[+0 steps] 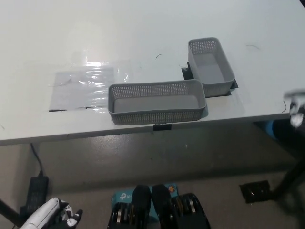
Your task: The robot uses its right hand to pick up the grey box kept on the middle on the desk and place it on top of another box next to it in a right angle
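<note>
Low at the near left, below the desk edge: white left hand [55, 214], at rest, fingers loosely apart, holding nothing. At the far right edge, a black blurred shape [293, 179], likely the right arm; right hand itself not clearly seen, so open or closed cannot be told.

On the desk [143, 28], near its front edge and about the middle: grey box [157, 102], a perforated open tray, long axis running left to right. Just beside its right end, farther back: second grey box [211, 67], long axis running near to far, touching or almost touching at the corner. Farther left: clear plastic sheet [88, 86].

Judged: target lying left and far of the right arm, nearer that side than the left hand.
</note>
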### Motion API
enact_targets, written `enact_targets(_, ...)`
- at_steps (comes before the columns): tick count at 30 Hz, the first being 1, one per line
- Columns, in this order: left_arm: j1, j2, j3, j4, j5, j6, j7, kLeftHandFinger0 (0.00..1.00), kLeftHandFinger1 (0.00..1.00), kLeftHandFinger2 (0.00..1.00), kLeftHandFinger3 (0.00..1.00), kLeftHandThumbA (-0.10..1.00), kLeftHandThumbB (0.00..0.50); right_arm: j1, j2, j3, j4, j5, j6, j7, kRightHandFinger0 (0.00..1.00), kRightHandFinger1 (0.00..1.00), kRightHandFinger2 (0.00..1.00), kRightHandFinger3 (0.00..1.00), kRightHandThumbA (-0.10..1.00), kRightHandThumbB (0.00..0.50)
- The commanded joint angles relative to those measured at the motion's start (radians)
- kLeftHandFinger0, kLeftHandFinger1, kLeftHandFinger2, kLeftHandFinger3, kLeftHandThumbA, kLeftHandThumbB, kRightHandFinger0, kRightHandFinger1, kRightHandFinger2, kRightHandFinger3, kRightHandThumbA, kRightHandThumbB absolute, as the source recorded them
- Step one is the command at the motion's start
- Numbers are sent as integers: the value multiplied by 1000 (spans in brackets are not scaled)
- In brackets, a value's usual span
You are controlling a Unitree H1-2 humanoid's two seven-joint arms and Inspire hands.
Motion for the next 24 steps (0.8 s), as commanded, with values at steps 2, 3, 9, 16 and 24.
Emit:
enact_targets(2, 4, 12, 16, -34, 19, 7, -12, 34, 41, 135, 261, 549, 138, -160, -26, 34, -67, -77, 15, 100, 28, 36, 215, 538, 223, 225)
enact_targets(3, 4, 11, 16, -34, 22, 7, -11, 35, 42, 135, 261, 549, 138, -167, -22, 35, -65, -86, 15, 106, 29, 36, 217, 539, 226, 226)
enact_targets(9, 6, 7, 23, -32, 15, 1, -20, 0, 0, 83, 221, 522, 124, -297, -33, 111, 109, -112, 15, 172, 350, 354, 461, 602, 253, 275)
enact_targets(16, 9, 16, 16, -36, 43, 16, -29, 0, 0, 83, 233, 539, 129, -431, -97, 262, 264, -122, 15, 301, 750, 754, 836, 1000, 280, 335)
enact_targets(24, 6, 10, 29, -40, 30, 25, -37, 0, 4, 90, 251, 549, 147, -579, -127, 423, 480, -172, -53, 376, 1000, 1000, 1000, 1000, 341, 474)
